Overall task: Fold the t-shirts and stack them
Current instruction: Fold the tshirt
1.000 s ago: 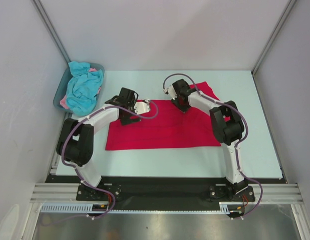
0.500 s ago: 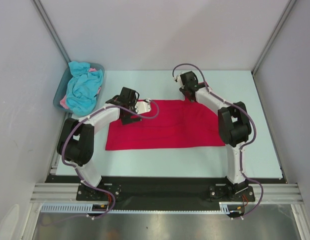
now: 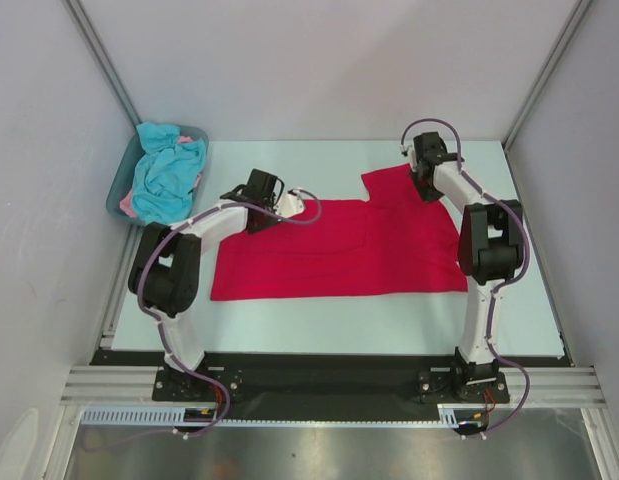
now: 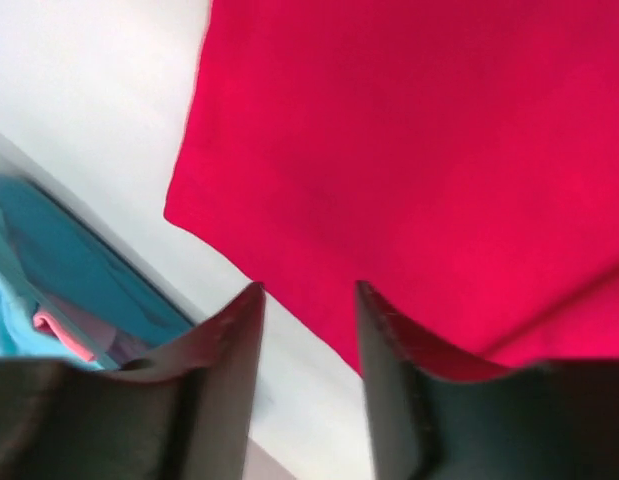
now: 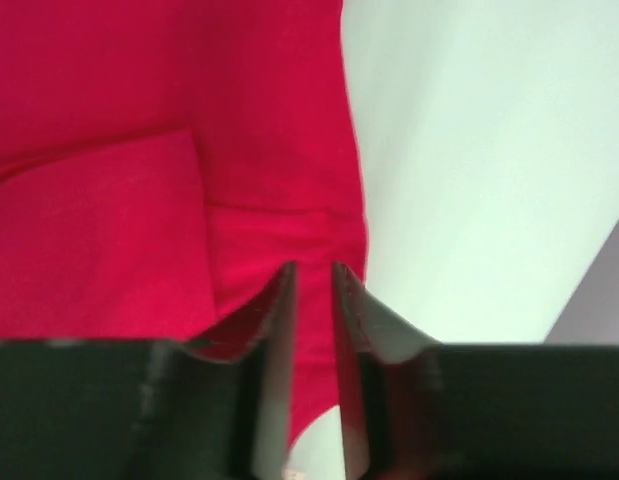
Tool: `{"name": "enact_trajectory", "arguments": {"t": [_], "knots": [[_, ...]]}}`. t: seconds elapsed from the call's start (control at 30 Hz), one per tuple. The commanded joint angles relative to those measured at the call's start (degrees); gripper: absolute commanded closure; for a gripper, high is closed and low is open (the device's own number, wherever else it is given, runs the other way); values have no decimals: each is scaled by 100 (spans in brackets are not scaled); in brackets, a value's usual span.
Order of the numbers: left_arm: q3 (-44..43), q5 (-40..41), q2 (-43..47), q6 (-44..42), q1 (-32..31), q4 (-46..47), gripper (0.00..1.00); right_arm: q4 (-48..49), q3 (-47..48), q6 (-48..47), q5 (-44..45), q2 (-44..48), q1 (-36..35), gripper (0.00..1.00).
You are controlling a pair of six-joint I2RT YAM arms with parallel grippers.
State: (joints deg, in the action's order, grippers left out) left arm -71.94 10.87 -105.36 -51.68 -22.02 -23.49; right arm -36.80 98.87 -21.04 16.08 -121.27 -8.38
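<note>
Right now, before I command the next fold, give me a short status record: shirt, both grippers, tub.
red t-shirt: spread flat on table, one sleeve out at far right
left gripper: open, over shirt's far-left corner
right gripper: slightly open, over shirt's far-right edge
tub: far-left corner, holds crumpled turquoise t-shirt, some pink cloth
folded stack: none visible

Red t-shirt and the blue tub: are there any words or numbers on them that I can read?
No words, numbers or signs can be read in any view.
The red t-shirt is plain.
The turquoise and pink shirts are plain.
The grey-blue tub shows no label.
</note>
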Motion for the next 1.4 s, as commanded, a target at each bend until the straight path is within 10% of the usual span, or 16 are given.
{"name": "enact_trajectory", "arguments": {"t": [0.0, 0.1, 0.13, 0.6, 0.87, 1.37], "knots": [[-609, 266, -221, 789, 198, 116, 51, -196, 771, 205, -228, -352, 82, 71], [-838, 529, -467, 949, 417, 265, 31, -196, 1316, 345, -306, -686, 188, 51], [-882, 547, -511, 993, 479, 309, 1, -188, 1441, 389, -342, -765, 205, 49], [-2832, -472, -1337, 2645, 1525, -771, 0, 392, 2093, 637, -367, -1364, 355, 49], [-3959, -1868, -1935, 3620, 1596, -1439, 25, 59, 2628, 118, -650, -1495, 469, 48], [-4591, -1290, -3008, 3902, 1657, -1510, 32, -12, 2216, -190, -465, -1127, 355, 48]]}}
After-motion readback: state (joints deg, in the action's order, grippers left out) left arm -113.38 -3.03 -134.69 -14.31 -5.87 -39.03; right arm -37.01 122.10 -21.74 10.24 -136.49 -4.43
